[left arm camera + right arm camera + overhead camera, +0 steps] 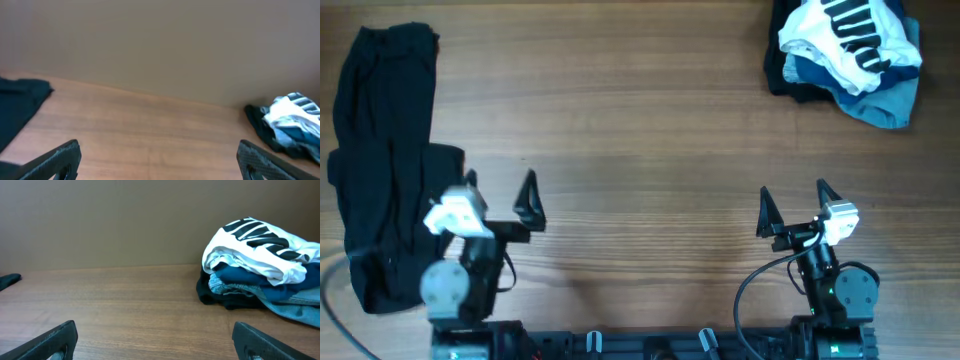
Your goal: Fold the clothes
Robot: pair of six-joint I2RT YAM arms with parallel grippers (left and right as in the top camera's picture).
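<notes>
White shirt (817, 42) cut by top edge; blue garments (880, 100) mostly buried beneath; black garment (385, 150) partly under left arm (450, 285).

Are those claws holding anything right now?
Nothing. The left gripper and right gripper are open and empty; the white shirt lies atop the far pile.

Bench (640, 120), overhead view. 2 arms at near edge: L gripper (500, 180) near-left, R gripper (792, 190) near-right, well apart. Long garment (380, 150) lies along left edge, far to near; L arm overlaps its near part. Far-right corner: 1 pile, shirt (840, 40) on top of other garments (880, 100), touching. Pile sits ahead and to the right of R gripper, well apart from it.
</notes>
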